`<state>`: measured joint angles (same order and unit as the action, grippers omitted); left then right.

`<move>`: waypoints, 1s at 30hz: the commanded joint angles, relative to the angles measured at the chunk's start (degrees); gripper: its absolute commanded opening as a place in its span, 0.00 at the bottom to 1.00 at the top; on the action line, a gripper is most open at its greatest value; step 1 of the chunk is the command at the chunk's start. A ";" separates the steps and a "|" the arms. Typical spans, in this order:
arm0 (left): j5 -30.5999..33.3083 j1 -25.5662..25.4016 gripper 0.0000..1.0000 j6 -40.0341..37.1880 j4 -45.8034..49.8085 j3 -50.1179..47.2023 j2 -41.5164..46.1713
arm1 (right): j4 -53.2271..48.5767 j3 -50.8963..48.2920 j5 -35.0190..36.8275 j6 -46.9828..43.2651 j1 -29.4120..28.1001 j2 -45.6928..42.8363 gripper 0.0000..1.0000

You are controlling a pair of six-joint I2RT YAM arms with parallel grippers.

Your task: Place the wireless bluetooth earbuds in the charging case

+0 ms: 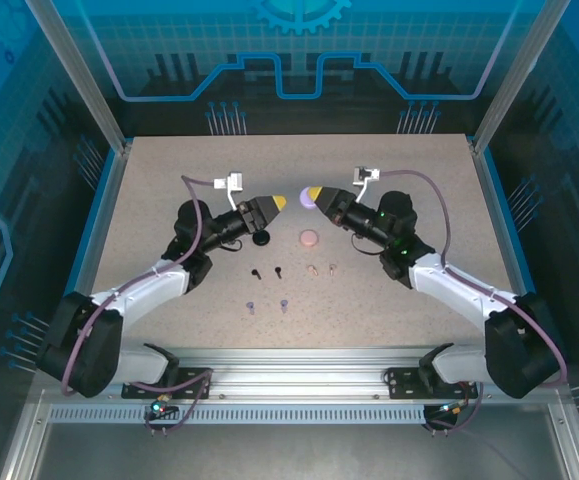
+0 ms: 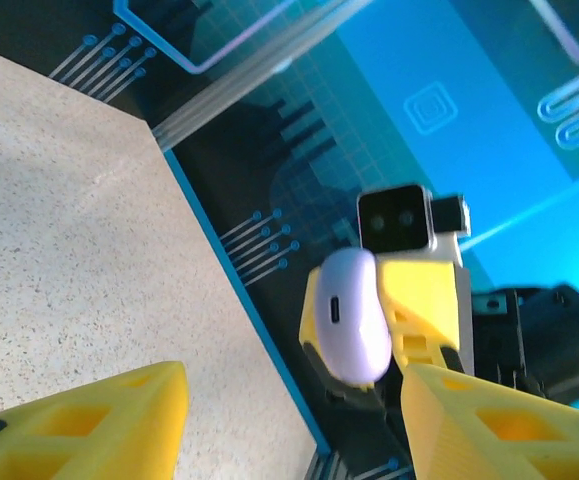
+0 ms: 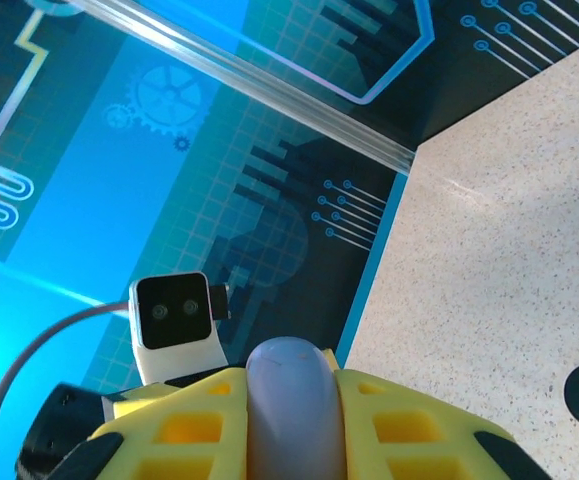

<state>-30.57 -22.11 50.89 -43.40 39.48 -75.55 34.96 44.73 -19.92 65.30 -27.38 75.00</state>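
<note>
Top view: six earbuds (image 1: pixel 278 270) lie in three pairs on the table (image 1: pixel 169 180), their stems too small to read. Both arms bend inward, the left gripper (image 1: pixel 277 203) facing the right gripper (image 1: pixel 314 193), which clamps the purple case (image 1: pixel 304 198). Left wrist: that case stands on end and the left jaws are apart and empty. Right wrist: the case's long axis runs out between the jaws.

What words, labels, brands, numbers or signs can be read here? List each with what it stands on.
No readable text anywhere.
Blue wall panels: only a gear symbol and circuit-line drawings, no letters.
Purple charging case in the right claw: a small oval mark, no lettering.
Earbuds on the table: too small to tell.
</note>
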 commanded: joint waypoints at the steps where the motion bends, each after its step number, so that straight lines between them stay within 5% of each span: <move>1: -9.78 0.33 0.60 -8.93 9.43 4.50 2.16 | -3.94 3.78 -9.75 -4.04 1.78 -0.90 0.00; 8: -17.81 0.67 0.57 -7.35 7.30 8.36 -0.64 | -7.01 8.32 -15.76 -6.40 2.06 0.42 0.00; 30: -18.57 0.82 0.44 0.43 -4.87 9.04 -4.86 | -8.28 9.94 -18.13 -7.09 0.92 2.92 0.00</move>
<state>-47.55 -21.85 49.63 -43.62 47.22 -79.72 26.52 52.84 -36.86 59.18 -25.89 77.23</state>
